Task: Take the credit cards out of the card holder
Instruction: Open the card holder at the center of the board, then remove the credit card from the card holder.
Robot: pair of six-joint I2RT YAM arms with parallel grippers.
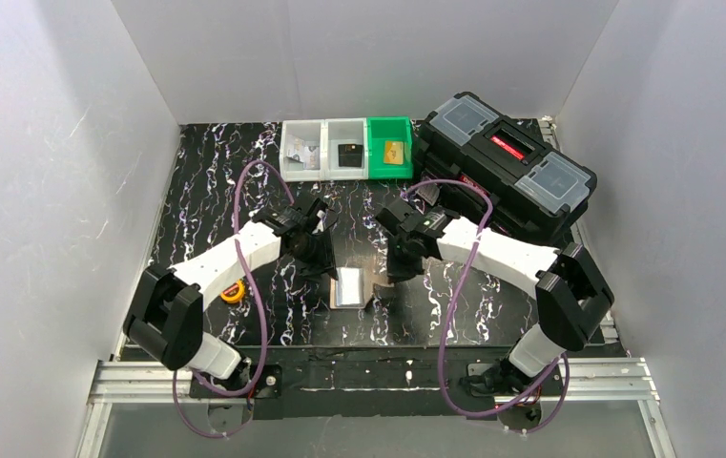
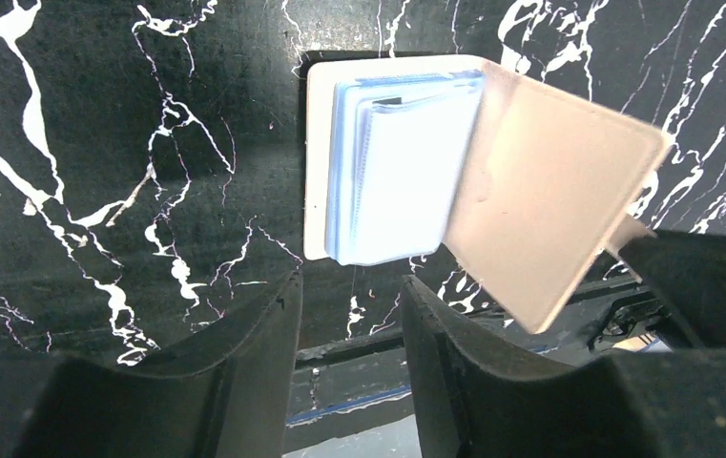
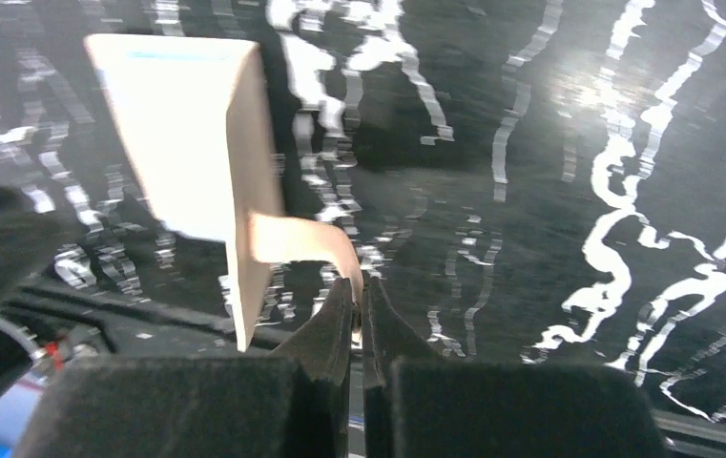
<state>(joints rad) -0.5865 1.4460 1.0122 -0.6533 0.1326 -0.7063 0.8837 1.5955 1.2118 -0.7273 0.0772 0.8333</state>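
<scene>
The open card holder [image 2: 549, 191], credit cards [image 2: 402, 176] inside, lies mid-counter [image 1: 208, 172], its snap tab [image 3: 300, 239] clenched by the right fingers [image 3: 361, 307], the left fingers [image 2: 273, 324] released just above the holder's far left corner

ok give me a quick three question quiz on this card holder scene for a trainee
1. True or false: the right claw is shut on the snap tab of the card holder.
2. Pick one. The left claw is: A) gripping a card; B) open, just short of the credit cards; C) shut on the snap tab.
3. Fill in: the credit cards showing in the opened card holder look pale ____.

Key: 1 true; 2 B; 3 blue.
</scene>
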